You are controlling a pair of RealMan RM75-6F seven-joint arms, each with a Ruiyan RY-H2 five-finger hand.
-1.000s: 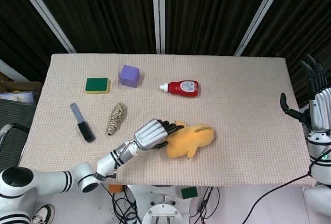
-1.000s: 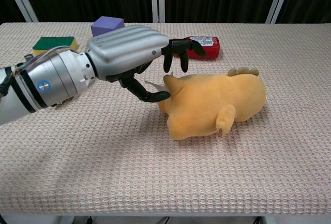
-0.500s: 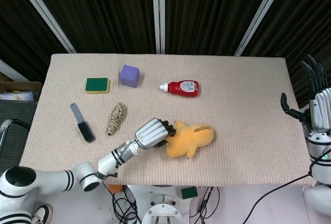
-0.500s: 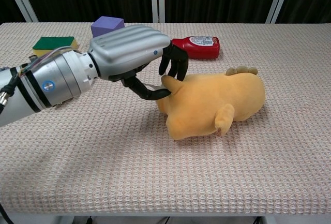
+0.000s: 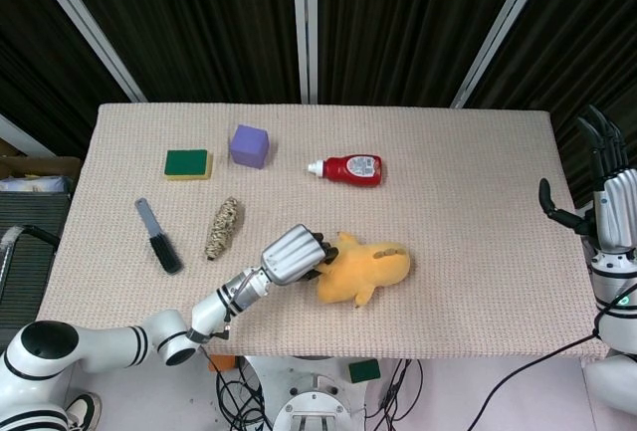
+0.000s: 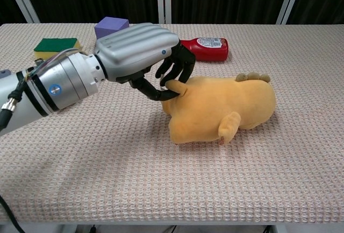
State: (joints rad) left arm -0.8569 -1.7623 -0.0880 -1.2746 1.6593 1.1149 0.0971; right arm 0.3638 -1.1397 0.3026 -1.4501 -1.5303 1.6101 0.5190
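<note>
A yellow plush toy point(image 5: 364, 270) point(image 6: 226, 109) lies on its side near the front middle of the table. My left hand point(image 5: 292, 255) point(image 6: 141, 55) pinches the toy's left end between thumb and fingers. My right hand point(image 5: 609, 184) hangs off the table's right edge with its fingers spread and nothing in them; the chest view does not show it.
A red squeeze bottle point(image 5: 347, 168) point(image 6: 205, 48) lies behind the toy. A purple cube point(image 5: 249, 145) point(image 6: 111, 27) and a green-and-yellow sponge point(image 5: 187, 163) point(image 6: 57, 44) sit at the back left. A black brush point(image 5: 158, 236) and a woven roll point(image 5: 224, 227) lie left of my left hand.
My left hand's fingers closed from spread above the toy onto its left end. The toy shifted and rolled slightly toward the hand. The right hand has not moved.
</note>
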